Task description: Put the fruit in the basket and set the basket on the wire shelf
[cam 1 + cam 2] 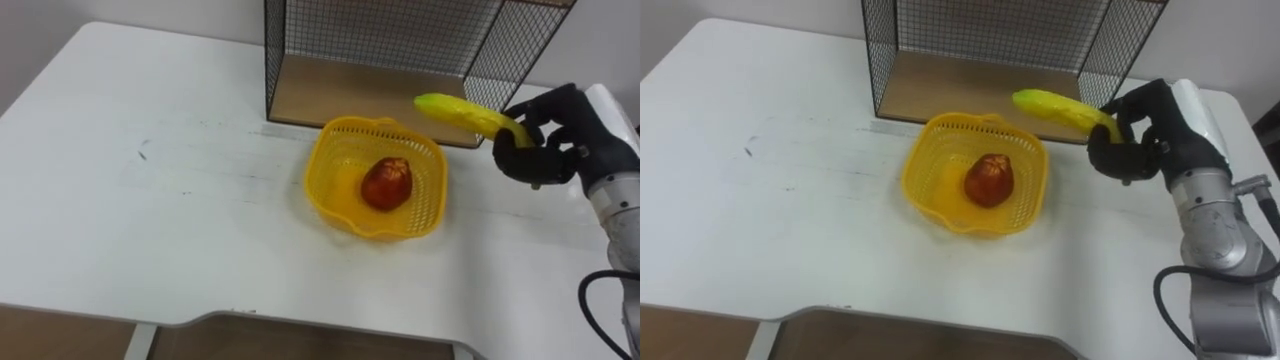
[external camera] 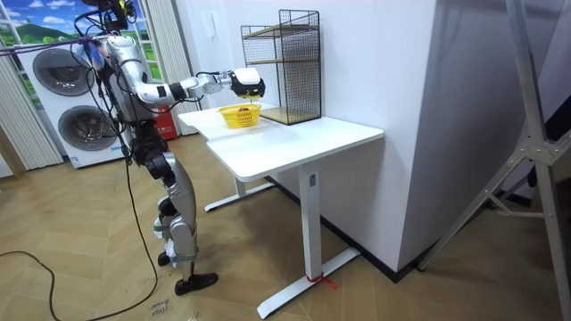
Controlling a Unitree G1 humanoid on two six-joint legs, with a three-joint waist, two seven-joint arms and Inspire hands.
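Note:
A yellow plastic basket (image 1: 330, 165) (image 1: 925, 160) (image 2: 239, 116) sits on the white table in front of the wire shelf. A red fruit (image 1: 387, 182) (image 1: 990, 180) lies inside it. My right hand (image 1: 545, 140) (image 1: 1140, 135) (image 2: 247, 83) is shut on the end of a yellow banana (image 1: 462, 113) (image 1: 1060, 108). It holds the banana in the air, just right of the basket, with the free end reaching over the basket's far right rim.
The black wire shelf (image 1: 385, 40) (image 1: 990, 40) (image 2: 284, 64) with a wooden bottom board stands at the table's far edge, right behind the basket. The white table (image 1: 150, 190) (image 2: 294, 143) stretches wide to the left. Washing machines (image 2: 62, 107) stand behind me.

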